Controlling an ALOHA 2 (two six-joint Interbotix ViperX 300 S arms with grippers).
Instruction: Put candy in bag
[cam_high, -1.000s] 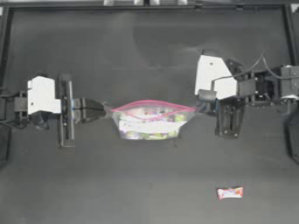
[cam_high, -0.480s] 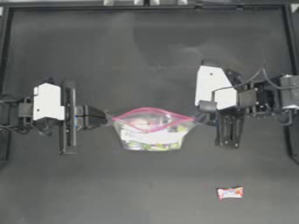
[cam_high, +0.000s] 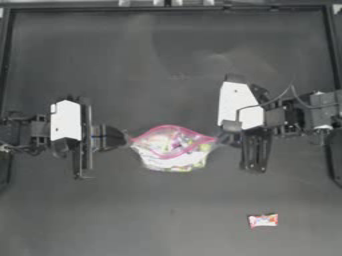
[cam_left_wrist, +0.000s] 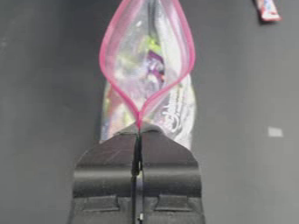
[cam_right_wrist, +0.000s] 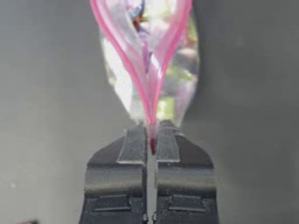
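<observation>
Pinching one bag (cam_high: 172, 150): two pincers, left (cam_left_wrist: 139, 131) and right (cam_right_wrist: 151, 133); one candy (cam_high: 262, 220) apart

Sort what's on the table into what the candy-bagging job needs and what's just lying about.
Job:
- bag, mouth bowed open
- left gripper, shut on one end of its seal
- right gripper, shut on the other end
- candy, lying apart on the table

Lying about:
- nothing visible
</observation>
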